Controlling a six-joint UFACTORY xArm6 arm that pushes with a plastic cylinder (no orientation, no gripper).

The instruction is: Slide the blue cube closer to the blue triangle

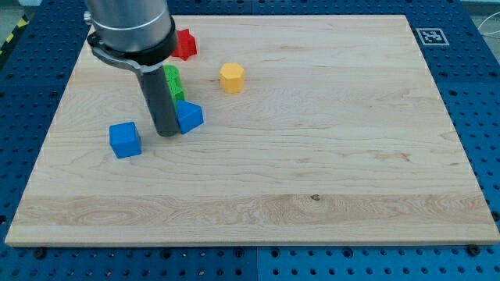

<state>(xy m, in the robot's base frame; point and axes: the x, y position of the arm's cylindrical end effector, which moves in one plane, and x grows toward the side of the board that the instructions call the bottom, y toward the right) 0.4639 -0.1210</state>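
No gripper here; my tip [166,134] sits left-centre of frame, touching the blue triangle [190,117], right of the blue cube [125,140]. Risk, I'd say: any rightward move shoves the triangle away, widening the gap.

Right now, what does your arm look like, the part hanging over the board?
A wide grey cylindrical housing enters from the view's top, ringed at its base by a black collar. Below it hangs a straight dark grey rod, smooth and round, ending at my tip. No cables or markings show on it. The tip sits between the blue cube and the blue triangle.
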